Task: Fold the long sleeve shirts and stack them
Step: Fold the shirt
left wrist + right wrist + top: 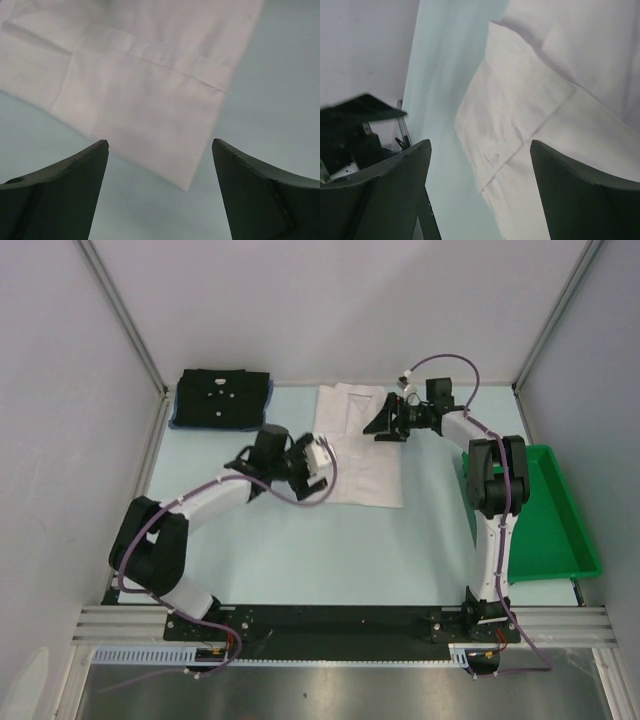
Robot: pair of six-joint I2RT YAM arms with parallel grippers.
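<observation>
Two arms reach over the pale counter (pixel 300 550) in the top view. The white shirt (pixel 365 465) lies flat just toward 12 o'clock from centre, with the left claw (pixel 320 465) over its 9 o'clock edge and the right claw (pixel 380 425) over its 12 o'clock part. Neither opening can be read from here. At 10 o'clock the black shirt (pixel 222 398) sits folded on a blue shirt (pixel 177 420), of which only a thin rim shows. A green tray (pixel 550 540) lies at 3 o'clock, partly behind the right arm. From the left wrist, the claw (pixel 160 145) stands wide open and empty, and a corner of the white shirt (pixel 140 75) points toward 5 o'clock between its fingers; the rest is cut off at the top. From the right wrist, the claw (pixel 480 145) gapes equally wide, holding nothing, above the shirt's creased edge (pixel 520 115). Dark shapes at 8 o'clock are hard to make out.
</observation>
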